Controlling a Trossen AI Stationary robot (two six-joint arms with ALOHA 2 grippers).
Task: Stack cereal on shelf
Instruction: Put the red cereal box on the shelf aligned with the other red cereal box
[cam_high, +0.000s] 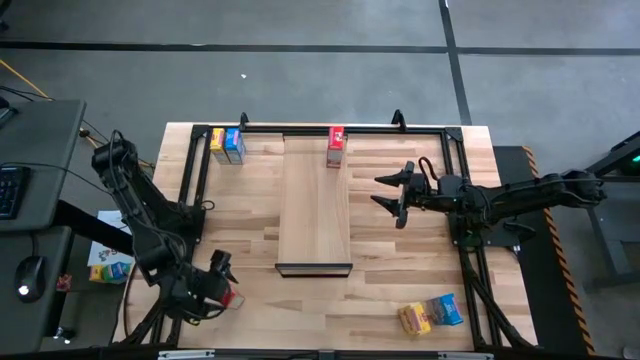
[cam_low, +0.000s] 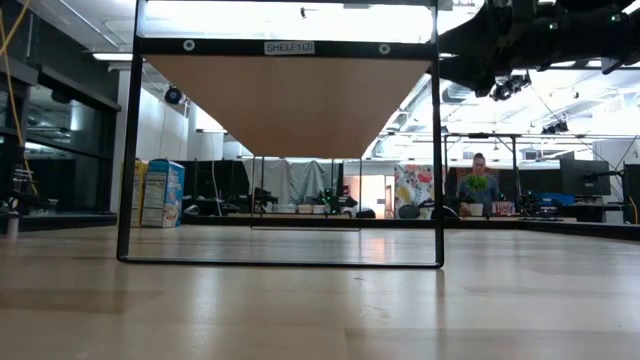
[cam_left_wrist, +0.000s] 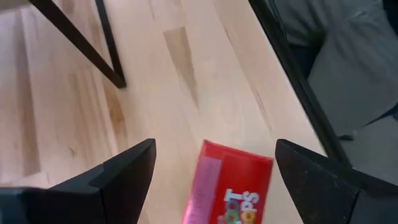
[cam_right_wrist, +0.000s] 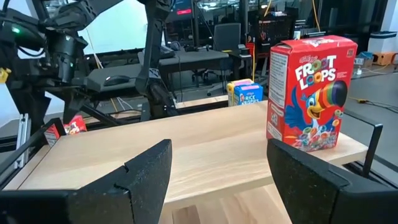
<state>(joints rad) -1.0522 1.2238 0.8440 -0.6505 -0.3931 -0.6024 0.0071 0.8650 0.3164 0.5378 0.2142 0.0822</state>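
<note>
Cereal: your left gripper (cam_high: 222, 283), lower left of the high view, hangs with fingers spread over an upright red box (cam_left_wrist: 229, 188); a yellow-and-blue pair (cam_high: 431, 313) lies lower right. Mid-right, your right gripper (cam_high: 392, 196) gapes empty beside the shelf (cam_high: 314, 200), whose far end carries an upright red box (cam_high: 336, 146). Another yellow-and-blue pair (cam_high: 227, 144) stands upper left.

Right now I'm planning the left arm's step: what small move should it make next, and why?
Probably lower the left gripper over the red cereal box and close. Its fingers are open on either side of the box, which stands upright on the table, off the shelf.
</note>
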